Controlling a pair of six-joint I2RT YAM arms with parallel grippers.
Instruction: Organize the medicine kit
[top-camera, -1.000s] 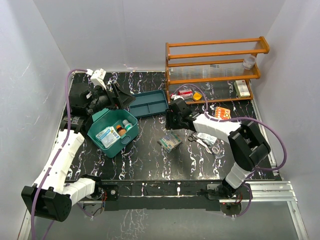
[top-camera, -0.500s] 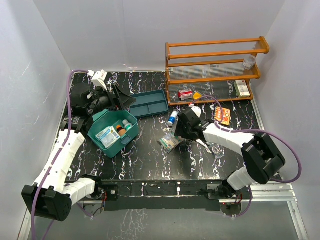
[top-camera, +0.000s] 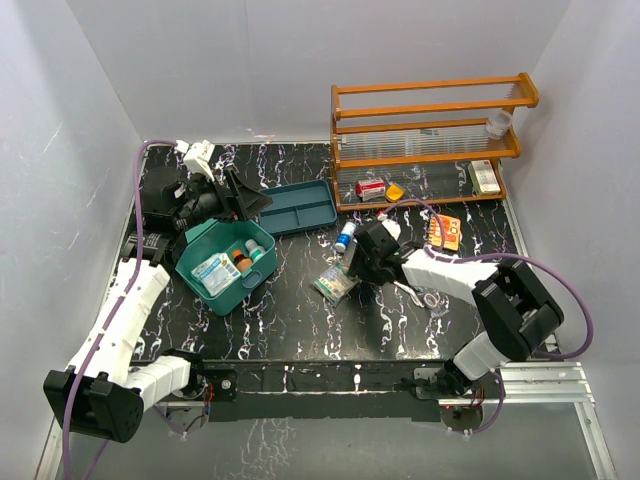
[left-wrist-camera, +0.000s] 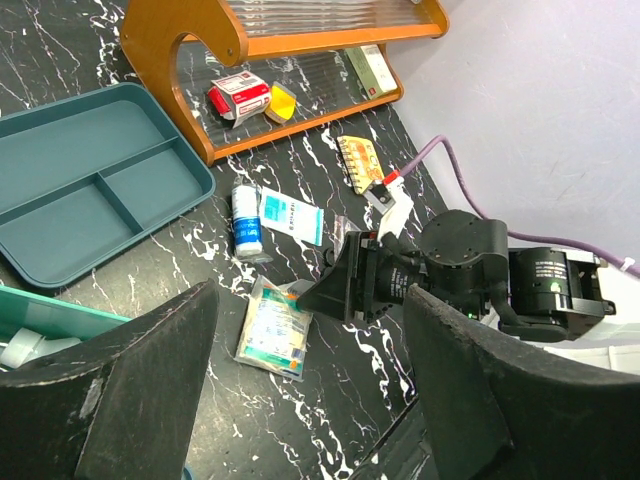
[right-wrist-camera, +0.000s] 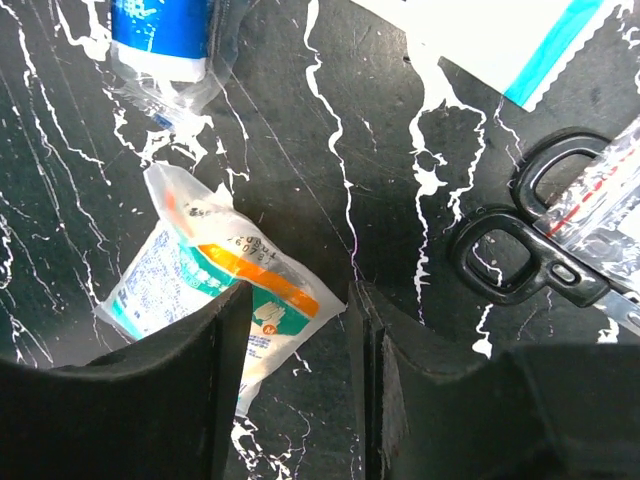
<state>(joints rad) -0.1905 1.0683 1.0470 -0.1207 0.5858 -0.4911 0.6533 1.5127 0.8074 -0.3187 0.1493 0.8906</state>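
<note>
While the left hand (top-camera: 245, 198) hangs spread wide by the medicine kit (top-camera: 203, 233), the right hand (right-wrist-camera: 300, 310) sits a little spread over a white packet (right-wrist-camera: 190, 275).

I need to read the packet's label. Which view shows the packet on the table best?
The right wrist view: the packet is close up with its print showing, though a finger of the right tool hides its lower edge. The left wrist view shows it whole but small; the top view, tiny.

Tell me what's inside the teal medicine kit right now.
A white-and-blue packet and a few small bottles lie in the medicine kit. Its far corner is hidden under the left arm.
</note>
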